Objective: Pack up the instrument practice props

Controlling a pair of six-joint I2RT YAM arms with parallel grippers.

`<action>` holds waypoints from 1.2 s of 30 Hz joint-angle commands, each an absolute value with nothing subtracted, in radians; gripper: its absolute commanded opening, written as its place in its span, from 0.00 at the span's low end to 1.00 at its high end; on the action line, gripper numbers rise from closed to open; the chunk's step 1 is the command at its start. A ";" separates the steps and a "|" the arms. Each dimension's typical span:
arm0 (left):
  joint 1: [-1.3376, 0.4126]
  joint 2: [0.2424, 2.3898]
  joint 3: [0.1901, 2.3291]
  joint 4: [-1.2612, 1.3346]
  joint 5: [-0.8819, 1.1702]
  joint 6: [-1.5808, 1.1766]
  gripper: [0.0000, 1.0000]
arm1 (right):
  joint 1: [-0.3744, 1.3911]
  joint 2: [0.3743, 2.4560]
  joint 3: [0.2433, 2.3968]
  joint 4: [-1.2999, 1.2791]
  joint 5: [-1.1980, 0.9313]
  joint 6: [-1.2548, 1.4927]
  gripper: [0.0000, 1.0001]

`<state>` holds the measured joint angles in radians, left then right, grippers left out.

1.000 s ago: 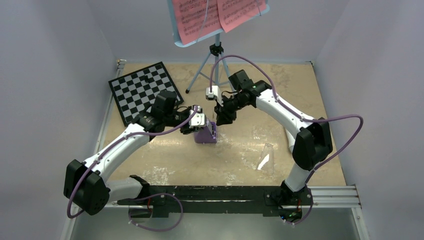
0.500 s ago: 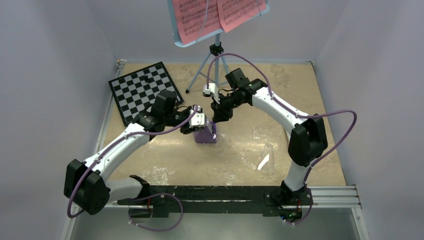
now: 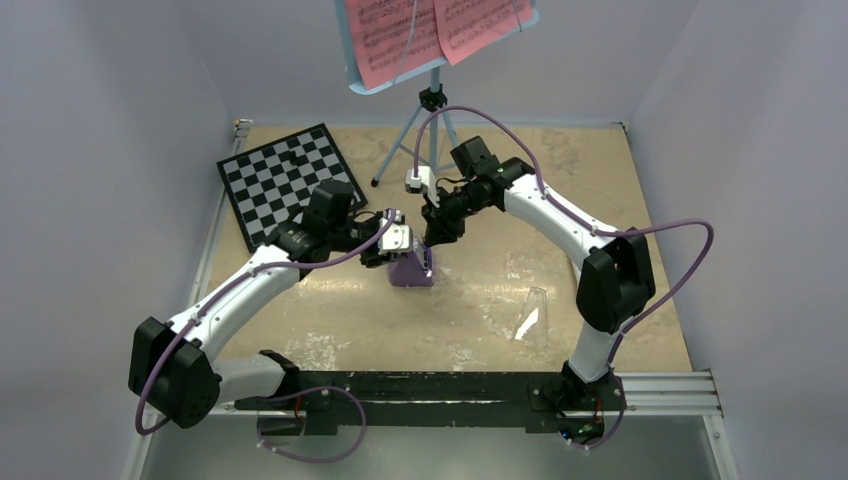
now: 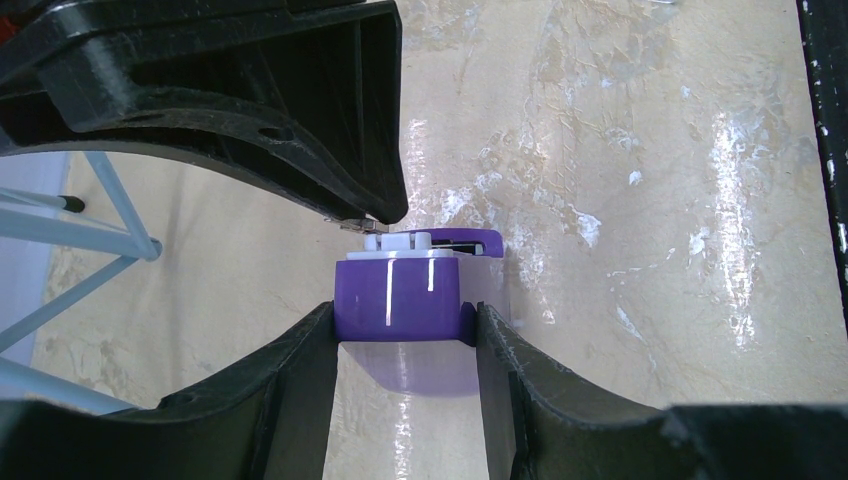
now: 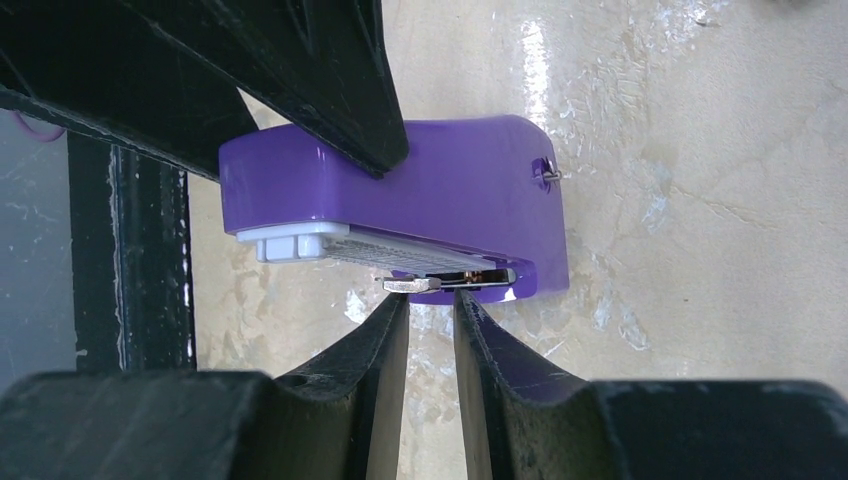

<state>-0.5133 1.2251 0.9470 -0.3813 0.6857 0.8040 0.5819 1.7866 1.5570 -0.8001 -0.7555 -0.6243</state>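
Left wrist view shows left tool [image 4: 402,318] pinching purple wedge [image 4: 398,295] (right tool [image 5: 430,300]: nearly together, grip unclear).

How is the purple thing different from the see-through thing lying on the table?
The purple wedge is solid purple; the clear cover is see-through. The purple wedge is gripped between the fingers of the left gripper; nothing touches the clear cover. The purple wedge stands mid-table; the clear cover sits off to the right, closer to the near edge. Both rest on the beige table.
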 commanded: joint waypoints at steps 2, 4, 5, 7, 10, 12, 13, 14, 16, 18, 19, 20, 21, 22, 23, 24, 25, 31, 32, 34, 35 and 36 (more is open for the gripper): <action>-0.508 1.263 0.946 -0.434 0.634 0.857 0.00 | 0.595 1.786 1.611 -0.779 -0.816 -0.605 0.28; -0.508 1.265 0.947 -0.434 0.633 0.857 0.00 | 0.597 1.787 1.613 -0.778 -0.819 -0.601 0.28; -0.508 1.265 0.947 -0.433 0.633 0.857 0.00 | 0.599 1.787 1.614 -0.777 -0.819 -0.600 0.28; -0.508 1.266 0.947 -0.433 0.634 0.855 0.00 | 0.602 1.790 1.615 -0.777 -0.822 -0.594 0.28; -0.509 1.267 0.948 -0.433 0.635 0.853 0.00 | 0.607 1.790 1.619 -0.775 -0.826 -0.592 0.28; -0.508 1.266 0.949 -0.433 0.635 0.853 0.00 | 0.610 1.792 1.619 -0.775 -0.828 -0.591 0.28; -0.509 1.266 0.949 -0.433 0.635 0.853 0.00 | 0.611 1.792 1.618 -0.775 -0.828 -0.591 0.28; -0.508 1.266 0.950 -0.433 0.635 0.854 0.00 | 0.611 1.792 1.617 -0.775 -0.828 -0.591 0.28; -0.509 1.266 0.950 -0.436 0.635 0.854 0.00 | 0.613 1.790 1.615 -0.776 -0.831 -0.591 0.27; -0.509 1.266 0.951 -0.437 0.636 0.857 0.00 | 0.614 1.790 1.614 -0.777 -0.831 -0.591 0.27; -0.509 1.266 0.952 -0.437 0.635 0.857 0.00 | 0.615 1.791 1.613 -0.776 -0.832 -0.591 0.27; -0.508 1.266 0.951 -0.438 0.635 0.857 0.00 | 0.614 1.790 1.614 -0.776 -0.832 -0.591 0.27; -0.509 1.266 0.951 -0.439 0.635 0.857 0.00 | 0.615 1.790 1.615 -0.776 -0.834 -0.591 0.26; -0.509 1.268 0.952 -0.439 0.635 0.857 0.00 | 0.616 1.790 1.616 -0.777 -0.837 -0.591 0.26; -0.509 1.268 0.951 -0.440 0.635 0.858 0.00 | 0.616 1.789 1.618 -0.779 -0.842 -0.593 0.26; -0.509 1.270 0.952 -0.440 0.635 0.857 0.00 | 0.616 1.787 1.619 -0.780 -0.848 -0.597 0.26; -0.509 1.271 0.953 -0.442 0.634 0.857 0.00 | 0.618 1.785 1.618 -0.781 -0.852 -0.600 0.26; -0.509 1.278 0.958 -0.440 0.632 0.857 0.00 | 0.631 1.775 1.619 -0.808 -0.862 -0.639 0.26; -0.509 1.280 0.959 -0.440 0.632 0.856 0.00 | 0.633 1.775 1.618 -0.811 -0.864 -0.640 0.26; -0.509 1.282 0.962 -0.437 0.631 0.851 0.00 | 0.634 1.774 1.618 -0.812 -0.871 -0.640 0.25; -0.508 1.282 0.962 -0.434 0.629 0.848 0.00 | 0.635 1.773 1.618 -0.814 -0.873 -0.639 0.25; -0.508 1.285 0.962 -0.431 0.625 0.842 0.00 | 0.636 1.772 1.618 -0.814 -0.876 -0.637 0.25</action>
<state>-0.5125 1.2423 0.9653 -0.3946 0.6872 0.8036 0.6144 1.7889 1.5726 -0.8082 -0.7811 -0.6281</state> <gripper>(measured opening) 0.526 0.261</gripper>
